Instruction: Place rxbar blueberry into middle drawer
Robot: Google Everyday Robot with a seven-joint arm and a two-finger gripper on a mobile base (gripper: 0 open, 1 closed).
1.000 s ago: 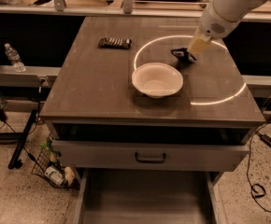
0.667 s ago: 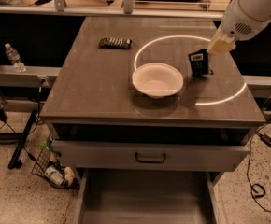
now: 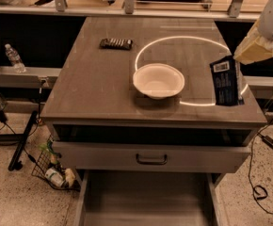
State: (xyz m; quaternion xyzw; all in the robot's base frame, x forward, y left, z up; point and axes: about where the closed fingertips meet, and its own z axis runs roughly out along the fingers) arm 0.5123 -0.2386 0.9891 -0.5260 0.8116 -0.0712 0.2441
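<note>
Past the pickup, holding the rxbar blueberry [image 3: 226, 81] upright over the surface [image 3: 94, 88] at 3 o'clock of the bowl [image 3: 158, 80], with the fingers [image 3: 252, 51] of the gripper [image 3: 242, 59] clamped on its top; yet to carry it to the open middle drawer [image 3: 146, 199] at 6 o'clock and let go.

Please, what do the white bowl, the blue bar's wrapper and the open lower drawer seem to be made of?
The bowl is likely paper or foam: matte white, with a thin rim. The rxbar blueberry, held by the gripper over the right edge of the counter, is probably wrapped in plastic film: thin, dark blue, with a slight sheen. The middle drawer looks like painted metal: a smooth, dull grey floor.
</note>
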